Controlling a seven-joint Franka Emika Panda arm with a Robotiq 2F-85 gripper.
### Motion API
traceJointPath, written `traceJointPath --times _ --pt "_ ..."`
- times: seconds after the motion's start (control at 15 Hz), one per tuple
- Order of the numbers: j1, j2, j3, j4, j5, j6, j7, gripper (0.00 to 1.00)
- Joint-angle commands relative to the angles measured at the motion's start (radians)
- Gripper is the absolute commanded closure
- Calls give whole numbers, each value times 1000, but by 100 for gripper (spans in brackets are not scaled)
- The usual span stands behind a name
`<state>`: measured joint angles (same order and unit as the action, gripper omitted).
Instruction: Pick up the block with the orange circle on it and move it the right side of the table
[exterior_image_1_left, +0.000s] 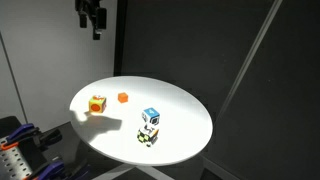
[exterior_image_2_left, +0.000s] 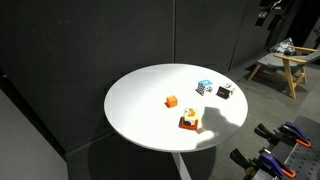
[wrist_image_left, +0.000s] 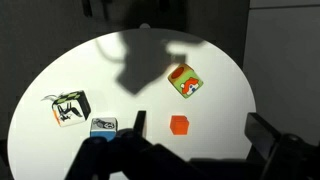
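Observation:
The block with the orange circle (exterior_image_1_left: 97, 103) sits on the round white table (exterior_image_1_left: 180, 115), near its edge. It also shows in an exterior view (exterior_image_2_left: 189, 122) and in the wrist view (wrist_image_left: 183, 81), with yellow and green faces and a red-orange mark. My gripper (exterior_image_1_left: 92, 18) hangs high above the table, open and empty. In the wrist view the open fingers (wrist_image_left: 200, 128) frame the lower part of the picture, and the block lies well below them on the table (wrist_image_left: 110, 70).
A small plain orange cube (wrist_image_left: 179, 124) lies close to the block. A blue-topped white cube (wrist_image_left: 103, 126) and a black-and-white patterned cube (wrist_image_left: 70, 107) sit together further along the table (exterior_image_2_left: 140, 100). A dark wall stands behind. A wooden armchair (exterior_image_2_left: 282, 62) stands off to the side.

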<state>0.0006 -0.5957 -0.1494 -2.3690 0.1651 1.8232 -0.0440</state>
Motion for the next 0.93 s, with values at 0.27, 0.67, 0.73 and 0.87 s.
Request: traceJointPath --times 0.27,0.67,0.73,0.87 --pt "-23 2 17 2 10 -3 -10 0" --pt "-3 15 61 -20 0 51 -20 0" --pt "3 24 73 -23 -2 68 -24 0" --pt "16 55 100 -19 -8 104 -28 0"
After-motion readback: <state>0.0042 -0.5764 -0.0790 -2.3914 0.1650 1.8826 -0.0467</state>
